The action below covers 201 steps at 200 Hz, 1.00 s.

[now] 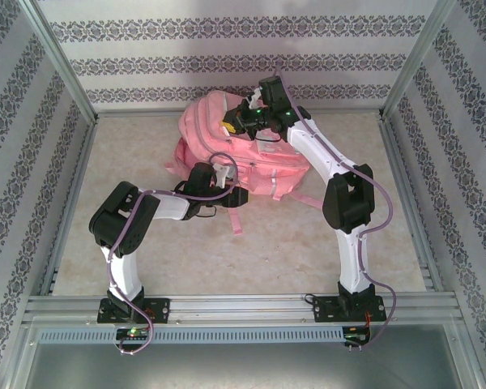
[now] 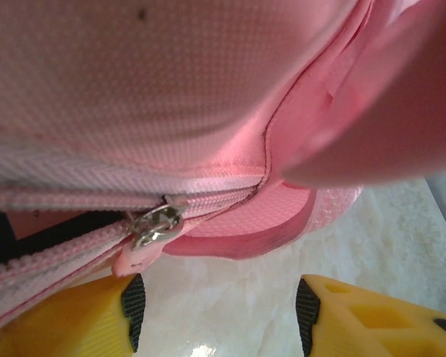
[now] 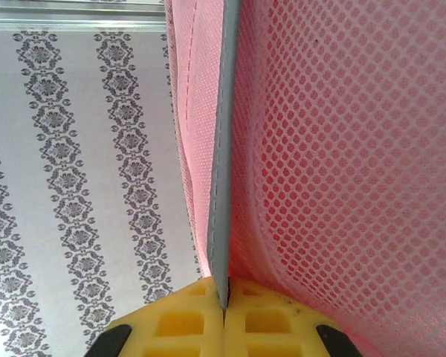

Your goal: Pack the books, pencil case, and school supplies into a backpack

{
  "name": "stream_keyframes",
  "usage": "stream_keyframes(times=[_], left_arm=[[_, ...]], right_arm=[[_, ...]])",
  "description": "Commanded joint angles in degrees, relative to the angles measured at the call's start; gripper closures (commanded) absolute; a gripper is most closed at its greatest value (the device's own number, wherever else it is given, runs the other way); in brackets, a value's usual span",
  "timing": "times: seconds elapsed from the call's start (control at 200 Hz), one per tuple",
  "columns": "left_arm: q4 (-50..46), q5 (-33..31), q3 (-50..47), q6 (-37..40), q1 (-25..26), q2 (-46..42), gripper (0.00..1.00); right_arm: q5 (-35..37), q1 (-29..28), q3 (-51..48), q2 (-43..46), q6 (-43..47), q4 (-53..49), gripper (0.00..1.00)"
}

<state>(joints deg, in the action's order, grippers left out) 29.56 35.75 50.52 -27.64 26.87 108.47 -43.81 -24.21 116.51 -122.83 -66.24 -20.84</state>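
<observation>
- Backpack (image 1: 227, 154), soft pink mesh-weave fabric, slumps at the far middle of the counter (image 1: 308, 243).
- Our right hand (image 3: 224, 294) is clamped on its thin grey-bound edge (image 3: 221, 149); we judge that the slick binding could slip free.
- Our left hand (image 2: 219, 305) gapes wide just below the small metal zip pull (image 2: 154, 223), and we think it could miss it.

The yellow two-finger left gripper (image 2: 219, 312), jaws spread apart, sits just below the silver metal zipper slider (image 2: 154, 223) of the pink fabric backpack (image 2: 171, 89).

Left arm (image 1: 128, 243) folded, left fingers (image 2: 59, 320) apart, right arm (image 1: 328, 162) outstretched, right fingers (image 3: 186, 323) pinched together
</observation>
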Motion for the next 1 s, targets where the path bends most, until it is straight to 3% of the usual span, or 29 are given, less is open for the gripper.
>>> stream_keyframes(times=[0.0,0.32,0.999], left_arm=[[2.5,-2.6,-0.1,1.6,-0.6,-0.8,0.43],[-8.3,-9.8,-1.6,9.1,-0.6,-5.8,0.44],[-7.3,-10.9,2.0,6.5,-0.5,-3.9,0.41]], right_arm=[[-4.6,-0.9,2.6,2.7,-1.6,6.5,1.0],[-4.4,-0.6,3.9,2.6,-0.5,3.7,1.0],[-5.8,-1.3,5.9,2.7,-2.5,3.9,1.0]])
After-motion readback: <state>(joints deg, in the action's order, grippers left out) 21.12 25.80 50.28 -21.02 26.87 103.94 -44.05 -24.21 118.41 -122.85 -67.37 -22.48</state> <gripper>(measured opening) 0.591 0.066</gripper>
